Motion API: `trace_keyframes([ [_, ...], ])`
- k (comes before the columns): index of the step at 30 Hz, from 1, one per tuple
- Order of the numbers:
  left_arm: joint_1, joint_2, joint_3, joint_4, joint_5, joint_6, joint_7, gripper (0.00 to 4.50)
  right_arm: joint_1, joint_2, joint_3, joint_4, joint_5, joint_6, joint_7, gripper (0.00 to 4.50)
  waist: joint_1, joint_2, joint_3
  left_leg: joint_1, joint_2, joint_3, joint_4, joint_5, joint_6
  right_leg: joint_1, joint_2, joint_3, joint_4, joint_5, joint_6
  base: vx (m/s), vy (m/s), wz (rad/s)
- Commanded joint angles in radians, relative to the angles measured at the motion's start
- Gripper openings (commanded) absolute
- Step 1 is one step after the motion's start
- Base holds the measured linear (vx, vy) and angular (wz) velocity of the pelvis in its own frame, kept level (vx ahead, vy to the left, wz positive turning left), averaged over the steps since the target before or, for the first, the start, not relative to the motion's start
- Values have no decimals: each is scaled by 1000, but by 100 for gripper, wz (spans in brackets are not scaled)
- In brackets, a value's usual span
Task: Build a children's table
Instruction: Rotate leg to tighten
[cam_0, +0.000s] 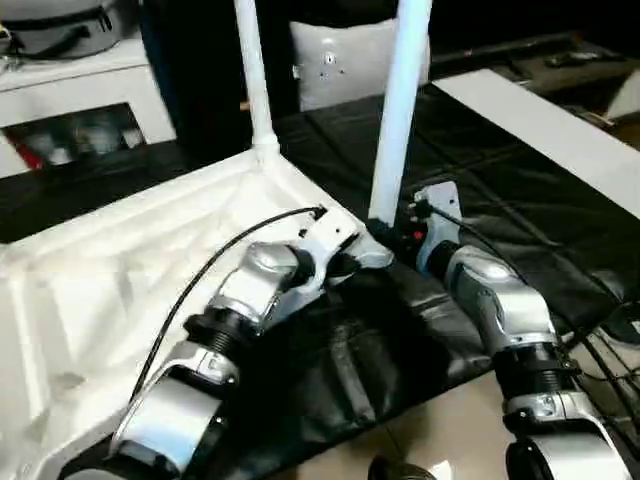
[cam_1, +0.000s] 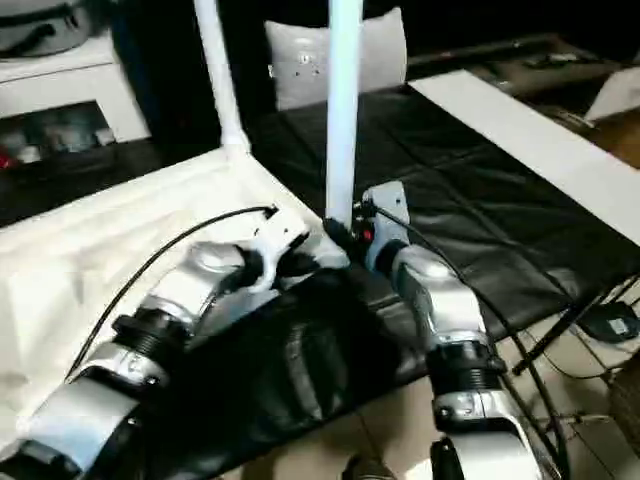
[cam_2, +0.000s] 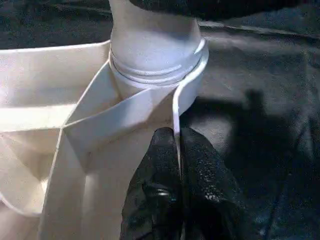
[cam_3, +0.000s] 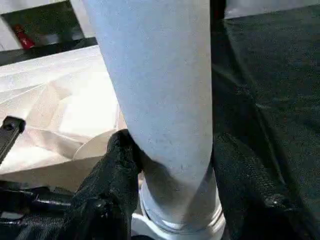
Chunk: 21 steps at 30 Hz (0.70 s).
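The table top lies underside up on the black-covered work surface, at nine o'clock. Two legs stand upright in corner sockets. The right gripper clamps the near leg at its base; the left gripper pinches the top's rim beside that socket. The far leg stands at eleven o'clock.

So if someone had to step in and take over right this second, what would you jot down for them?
Left gripper: shut, pinching the rim of the table top beside the near corner socket.
Right gripper: closed around the near leg just above that socket.
Table top lies upside down on the black work surface.
Done: far leg stands upright in its corner; the near leg stands upright in its socket, though how firmly it is seated cannot be told.
Left: the other corners, out of view here, need checking for legs.
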<state>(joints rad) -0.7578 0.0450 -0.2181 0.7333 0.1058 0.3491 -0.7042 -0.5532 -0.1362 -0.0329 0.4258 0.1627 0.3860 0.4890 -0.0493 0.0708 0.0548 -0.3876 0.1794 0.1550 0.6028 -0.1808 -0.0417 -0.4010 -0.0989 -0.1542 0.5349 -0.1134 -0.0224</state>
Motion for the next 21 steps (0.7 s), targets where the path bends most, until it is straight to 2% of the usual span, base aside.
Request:
trace_keyframes([
  [1, -46, -40, -21, -57, -47, -27, -44, 0, 1, 23, 21, 20, 15, 6, 15, 244, 18, -17, -86, -1, 31, -12, -59, -224, 116, 70, -67, 43, -62, -344, -159, 45, -55, 4],
  [2, -40, -32, -24, -63, -41, -33, -56, 0, 11, 15, 14, 9, 16, -5, 27, 264, 24, -16, -85, 1, 33, -11, -58, -212, 122, 68, -65, 45, -58, -340, -163, 0, 0, 0],
  [4, -37, -26, -27, -65, -38, -39, -63, 0, 18, 4, 13, 2, 16, -12, 37, 276, 35, -12, -87, 0, 37, -12, -58, -182, 129, 72, -66, 46, -53, -324, -163, 0, 0, 0],
  [5, -23, -3, -36, -72, -29, -55, -89, 0, 47, -42, 18, -22, 17, -44, 91, 276, 48, -10, -88, 5, 42, -11, -58, -166, 131, 69, -64, 47, -52, -305, -166, 0, 0, 0],
  [6, -22, 1, -38, -72, -28, -59, -95, 0, 50, -49, 18, -24, 17, -49, 100, 288, 57, -11, -87, 6, 43, -9, -58, -163, 134, 68, -63, 50, -49, -288, -170, 0, 0, 0],
  [7, -18, 8, -42, -73, -26, -67, -106, 0, 58, -65, 20, -30, 17, -59, 118, 302, 57, -11, -87, 6, 43, -9, -58, -163, 134, 68, -63, 50, -49, -288, -170, 0, 0, 0],
  [8, -4, 38, -56, -76, -21, -86, -149, 0, 83, -116, 16, -50, 37, -86, 206, 309, 71, -8, -88, 12, 48, -9, -61, -168, 132, 67, -60, 51, -45, -264, -179, 0, 0, 0],
  [9, -1, 46, -60, -76, -19, -94, -161, 0, 88, -126, 14, -56, 46, -91, 229, 309, 79, -10, -87, 11, 48, -7, -61, -179, 135, 69, -61, 54, -43, -261, -181, 0, 0, 0],
  [10, 5, 58, -66, -78, -18, -106, -184, 0, 97, -147, 17, -67, 54, -94, 271, 318, 88, -7, -87, 15, 49, -6, -62, -187, 131, 66, -62, 54, -44, -274, -183, 0, 0, 0],
  [11, 5, 58, -66, -78, -18, -106, -184, 0, 97, -147, 17, -67, 54, -94, 271, 327, 88, -7, -87, 15, 49, -6, -62, -187, 131, 66, -62, 54, -44, -274, -183, 0, 0, 0],
  [12, 10, 74, -73, -79, -19, -131, -219, 0, 107, -177, 21, -80, 66, -99, 330, 338, 90, -9, -82, 16, 49, -5, -65, -213, 118, 65, -61, 53, -49, -312, -176, 0, 0, 0],
  [14, 16, 97, -85, -78, -18, -147, -259, 0, 118, -221, 29, -93, 78, -107, 408, 354, 97, -6, -83, 24, 48, -3, -64, -234, 111, 62, -61, 52, -56, -349, -160, 0, 0, 0],
  [16, 22, 131, -105, -78, -15, -177, -321, 0, 129, -275, 46, -111, 87, -111, 496, 361, 106, -8, -80, 23, 53, -2, -66, -245, 108, 63, -61, 53, -56, -374, -149, 0, 0, 0],
  [18, 27, 156, -122, -78, -13, -211, -367, 0, 138, -309, 67, -122, 83, -131, 553, 391, 113, -10, -80, 24, 53, 0, -67, -252, 98, 59, -60, 52, -56, -389, -141, 0, 0, 0],
  [21, 35, 200, -152, -85, -17, -268, -460, 0, 152, -350, 96, -142, 86, -176, 645, 391, 117, -8, -80, 26, 52, 1, -67, -261, 91, 57, -61, 52, -58, -413, -135, 0, 0, 0],
])
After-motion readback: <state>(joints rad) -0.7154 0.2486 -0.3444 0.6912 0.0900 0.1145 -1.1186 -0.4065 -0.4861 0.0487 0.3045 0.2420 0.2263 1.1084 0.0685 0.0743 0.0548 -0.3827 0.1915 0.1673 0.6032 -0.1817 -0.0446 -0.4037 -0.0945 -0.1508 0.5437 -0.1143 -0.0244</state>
